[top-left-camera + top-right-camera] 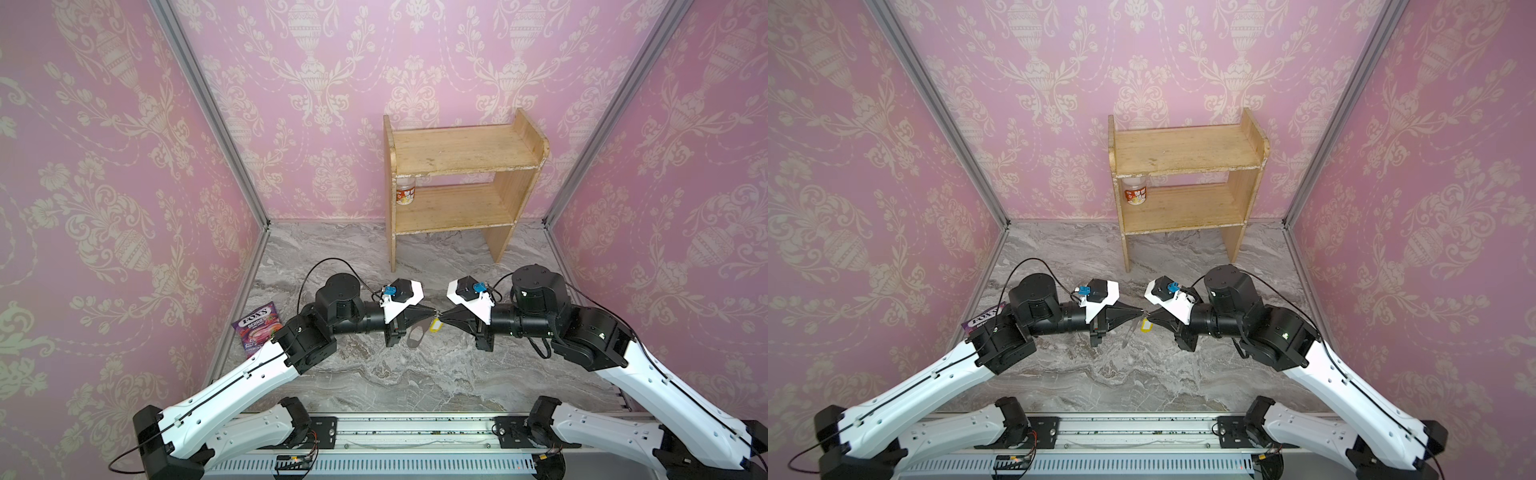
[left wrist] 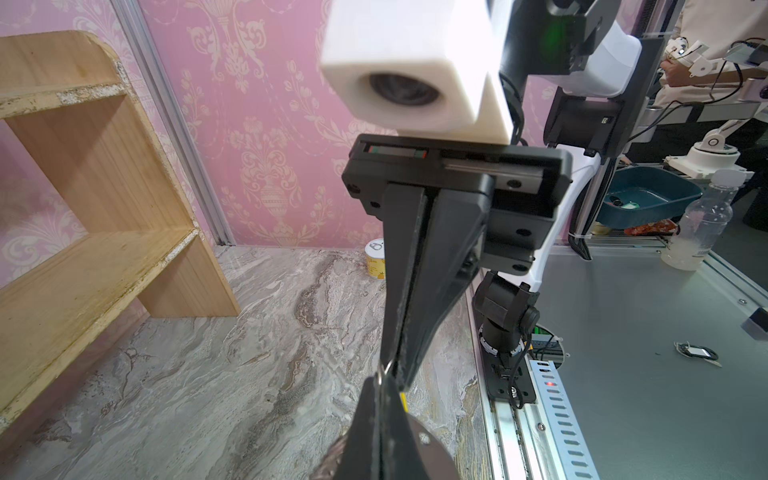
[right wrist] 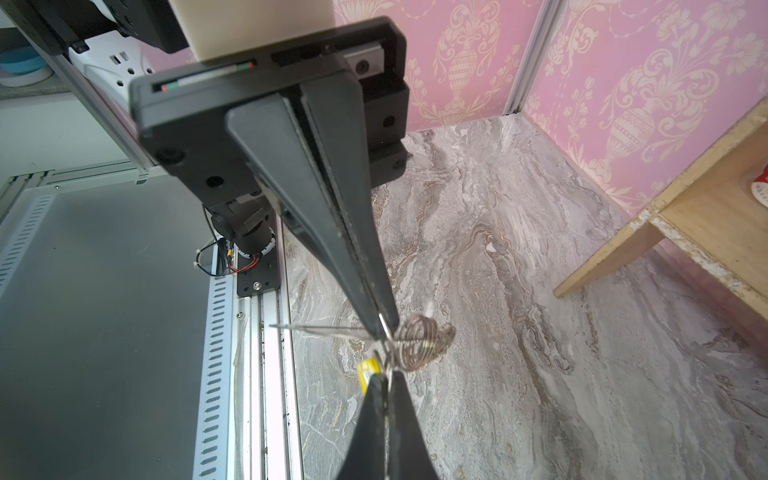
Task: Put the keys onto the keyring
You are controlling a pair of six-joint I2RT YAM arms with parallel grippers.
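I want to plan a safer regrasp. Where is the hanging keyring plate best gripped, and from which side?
Probably pinch the keyring plate across its two flat faces at the curved edge, coming from below: it hangs thin and free there, while the rings crowd its straight edge.

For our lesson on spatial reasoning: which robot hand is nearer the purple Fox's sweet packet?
Left. The left hand points away from the packet, which lies beside its arm; the right hand faces it from the farther side, its tips almost touching the left hand's.

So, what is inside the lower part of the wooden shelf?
A small jar with a red and white label stands at the left end. The upper board hides its top, so no lid shows.
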